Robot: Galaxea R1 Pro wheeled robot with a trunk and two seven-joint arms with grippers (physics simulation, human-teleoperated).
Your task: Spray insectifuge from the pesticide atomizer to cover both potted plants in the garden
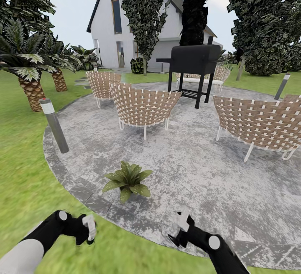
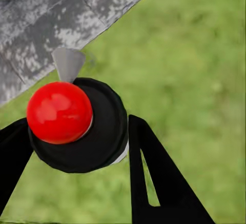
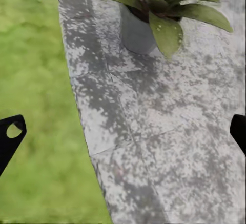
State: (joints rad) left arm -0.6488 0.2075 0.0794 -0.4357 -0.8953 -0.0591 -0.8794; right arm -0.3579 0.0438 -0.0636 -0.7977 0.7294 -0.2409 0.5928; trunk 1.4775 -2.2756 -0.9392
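The left gripper (image 1: pixel 89 234) is hanging low over the grass (image 1: pixel 25 173) at the near edge of the garden, and its fingers (image 2: pixel 154 178) are closing on the pesticide atomizer (image 2: pixel 77 126). In the left wrist view the atomizer is showing a round black body, a red cap and a grey nozzle pointing toward the paving edge.

The right gripper (image 1: pixel 180 229) is hovering over the near rim of the round grey patio (image 1: pixel 200 182). Its fingers (image 3: pixel 10 139) are standing wide apart and are holding nothing.

Just beyond both grippers, one potted plant (image 1: pixel 127 181) is standing on the patio close to its grass border. The right wrist view is showing its grey pot (image 3: pixel 136 32) under broad spotted green leaves.

Farther out, a grey bollard light (image 1: pixel 54 125) is standing at the left rim of the patio. Woven chairs (image 1: pixel 144 107) are ringing the middle of the paving, with a black grill (image 1: pixel 196 63) behind them.

Palms (image 1: pixel 31 69) are lining the left side, and a white house (image 1: pixel 125 23) is standing behind tall dark trees (image 1: pixel 144 11).
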